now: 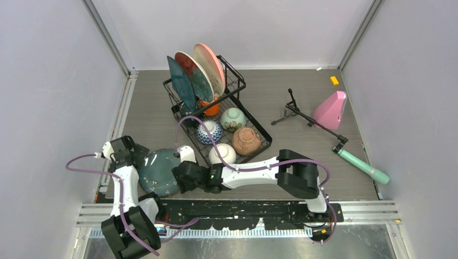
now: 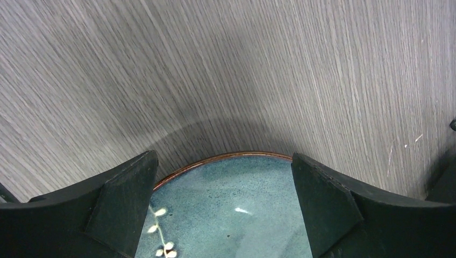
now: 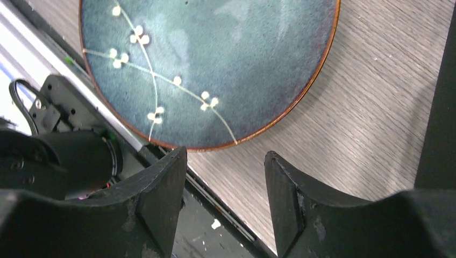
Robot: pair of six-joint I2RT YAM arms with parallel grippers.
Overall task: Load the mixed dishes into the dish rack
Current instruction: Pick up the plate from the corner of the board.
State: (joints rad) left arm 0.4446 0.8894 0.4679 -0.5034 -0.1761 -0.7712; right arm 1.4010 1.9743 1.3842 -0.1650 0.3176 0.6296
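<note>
**Teal plate on table between both grippers**

Teal plate point(image 1: 159, 171) sits on the table point(image 1: 302, 97) at lower left of the top view, outside the dish rack point(image 1: 266, 139). Left gripper point(image 2: 223, 172) is spread wide over its rim and empty. Right gripper point(image 3: 226, 161) is partly spread just beside the rim, gripping nothing.

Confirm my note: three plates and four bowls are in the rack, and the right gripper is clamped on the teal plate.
Not clamped: the right wrist view shows the right gripper open, the teal plate lying on the table ahead of its fingers. The rack count stands.
</note>
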